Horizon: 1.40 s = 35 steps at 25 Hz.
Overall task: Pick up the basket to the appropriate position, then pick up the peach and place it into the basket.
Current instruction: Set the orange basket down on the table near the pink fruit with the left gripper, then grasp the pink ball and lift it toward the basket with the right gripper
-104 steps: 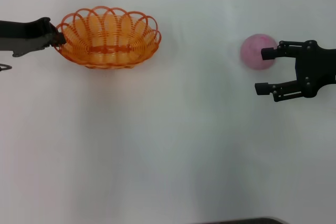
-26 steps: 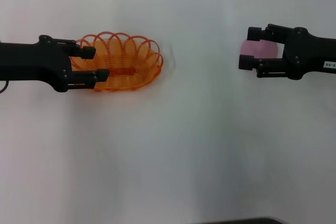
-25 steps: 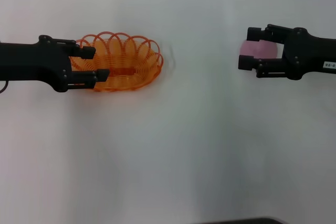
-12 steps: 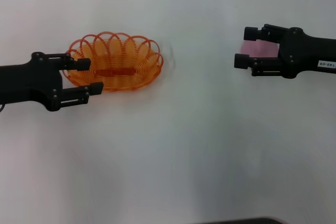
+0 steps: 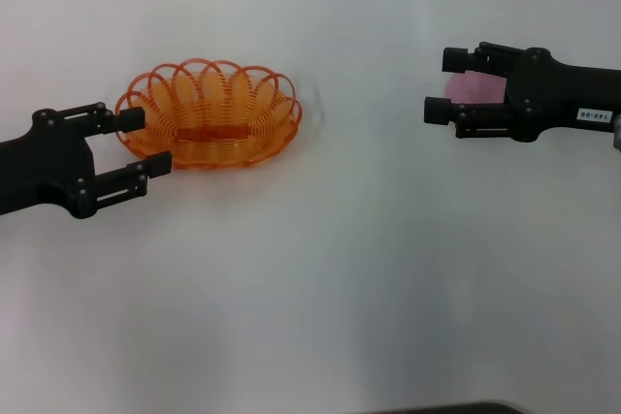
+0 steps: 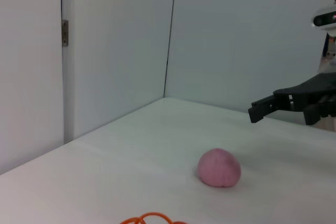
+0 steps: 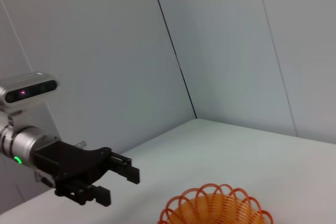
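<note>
Basket (image 5: 212,129) sits on the white desk (image 5: 320,278), toward the robot's left, upright, nothing in it. Left tool (image 5: 134,145) is released: fingers spread, tips at the basket's near-left rim, and whether they touch it can't be told from the head view. Not gripping anything. Right tool (image 5: 448,84) is also spread and unloaded, fingers either side of the peach (image 5: 474,91) as the head view shows it. The left wrist view puts that tool (image 6: 257,110) raised above the desk and clear of the peach (image 6: 219,167), which rests on the surface.

Step in hand, as I read it: basket placing looks done, peach pick is not yet made. Next move calls for the right tool to drop to peach height, close around it, then carry it across to the basket and let go over the opening.

Hard to see: the peach is mostly hidden behind the right tool in the head view. Only a sliver of basket rim (image 6: 149,219) shows in the left wrist view.
</note>
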Motion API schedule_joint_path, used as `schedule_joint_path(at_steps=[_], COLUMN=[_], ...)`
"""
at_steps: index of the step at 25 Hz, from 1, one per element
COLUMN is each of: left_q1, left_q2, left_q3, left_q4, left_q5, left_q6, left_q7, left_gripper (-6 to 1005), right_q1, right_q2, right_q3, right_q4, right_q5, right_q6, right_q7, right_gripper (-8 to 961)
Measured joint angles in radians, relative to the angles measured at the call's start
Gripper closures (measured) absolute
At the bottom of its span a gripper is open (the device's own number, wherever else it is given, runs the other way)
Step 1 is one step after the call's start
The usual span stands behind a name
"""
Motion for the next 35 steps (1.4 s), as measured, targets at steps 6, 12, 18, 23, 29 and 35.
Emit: schedule_joint_path(at_steps=[6,12,18,23,29,35], left_q1=[0.009,0.018,0.036,0.041,0.043,0.043], left_q2=[-0.002,-0.009,-0.015,-0.016,-0.017,-0.016], left_q3=[0.002,0.004,0.005,0.006,0.011,0.018], left_q4=[-0.001,-0.026,-0.028,-0.028,-0.028,-0.027], left_q5=[0.009,0.012,0.013,0.013,0.012,0.013], left_q6=[-0.003,0.005,-0.001,-0.002,0.004,0.009], left_q7=[0.000,-0.003,0.004,0.006,0.006,0.006], left_gripper=[383,350,223,139,112,111], right_q1=[0.001,-0.002,-0.001,0.001,0.002,0.017], right_q2=[0.003,0.004,0.004,0.000,-0.008,-0.023], right_q3=[-0.001,-0.002,-0.002,-0.013,-0.013,-0.021], right_q4=[0.000,0.001,0.002,0.002,-0.003,-0.057], right_q5=[-0.004,-0.005,-0.005,-0.005,-0.005,-0.005], right_q6=[0.011,0.016,0.016,0.016,0.013,-0.011], right_q7=[0.000,0.000,0.000,0.002,0.013,0.087], right_gripper=[54,55,56,56,57,58])
